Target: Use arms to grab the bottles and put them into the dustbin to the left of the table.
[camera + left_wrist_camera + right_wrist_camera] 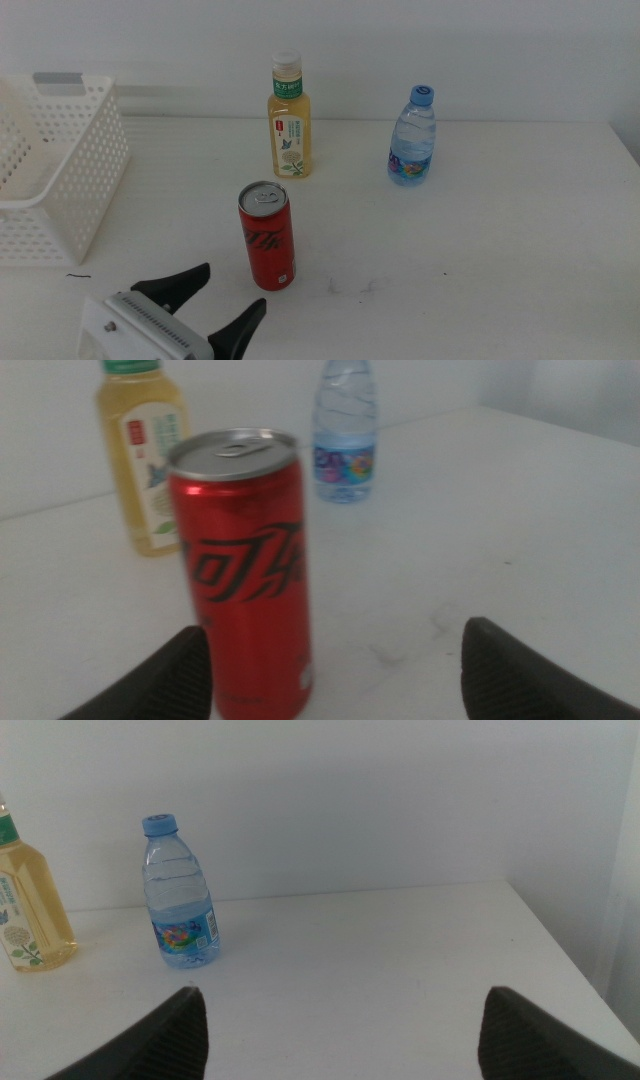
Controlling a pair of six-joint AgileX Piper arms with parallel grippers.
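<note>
1. One white basket (60,170) sits at the table's (480,260) left edge.
2. Left gripper (225,300) is at the front edge, jaws spread wide and holding nothing, just short of the can.
3. Red can (266,236) stands upright, front of centre, apart from both jaws.
4. Tea bottle (288,118) stands upright near the back edge, behind the can.
5. Water bottle (412,137) stands upright, right of the tea bottle, well apart.
6. Right gripper (340,1025) is wide open and empty, facing the water bottle from a distance.
</note>
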